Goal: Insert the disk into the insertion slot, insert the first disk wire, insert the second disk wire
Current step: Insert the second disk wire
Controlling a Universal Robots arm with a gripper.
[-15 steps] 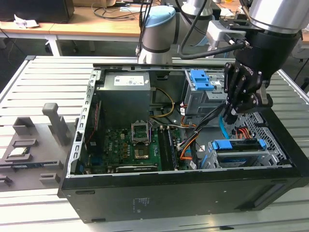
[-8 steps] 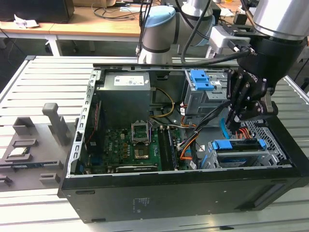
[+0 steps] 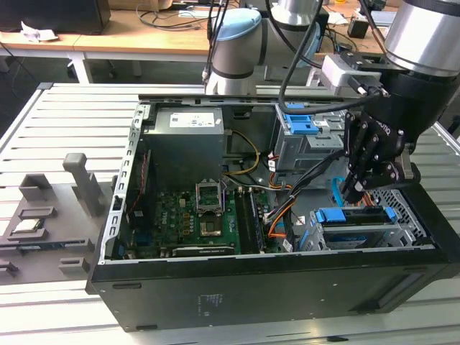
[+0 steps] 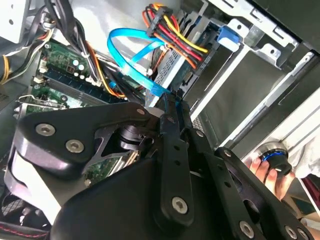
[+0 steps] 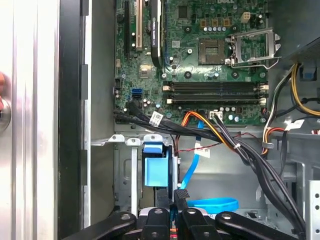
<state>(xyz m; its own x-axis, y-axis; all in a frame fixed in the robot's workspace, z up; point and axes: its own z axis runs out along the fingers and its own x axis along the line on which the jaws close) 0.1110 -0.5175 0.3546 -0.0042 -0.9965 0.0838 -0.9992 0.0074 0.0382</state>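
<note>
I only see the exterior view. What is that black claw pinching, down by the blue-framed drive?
Observer: In both wrist views the end effector is shut on the second disk wire, a flat light-blue cable, right at its dark plug.
Operator: Where does that cable lead?
Observer: In the first wrist view it climbs to the bundle of orange and black wires at the edge of the green circuit board.
Operator: Is anybody nearby?
Observer: In the second wrist view a person's hand is at a round blue-ringed knob outside the case.
</note>
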